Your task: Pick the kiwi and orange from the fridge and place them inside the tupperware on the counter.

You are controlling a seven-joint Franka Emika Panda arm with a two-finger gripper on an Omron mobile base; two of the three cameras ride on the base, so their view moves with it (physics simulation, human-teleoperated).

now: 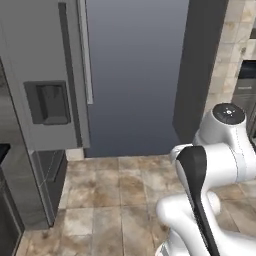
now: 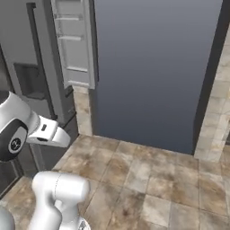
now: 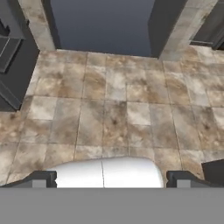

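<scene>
The tall grey fridge (image 1: 30,55) stands at the left, with a dark dispenser recess (image 1: 47,102) in its front. One of its doors hangs open, showing pale inner door shelves (image 2: 74,49). My gripper (image 3: 111,179) points down at the tiled floor in front of the fridge; its two dark fingertips (image 3: 43,178) stand far apart with nothing between them, so it is open. The kiwi, the orange and the tupperware are out of view. A sliver of black counter (image 1: 3,150) shows at the far left edge.
A wide blue-grey panel (image 1: 135,75) rises behind the brown tiled floor (image 1: 115,195). Dark cabinet fronts (image 3: 210,26) stand at the upper right of the hand view, and the fridge's dark lower drawers (image 3: 13,65) at its left.
</scene>
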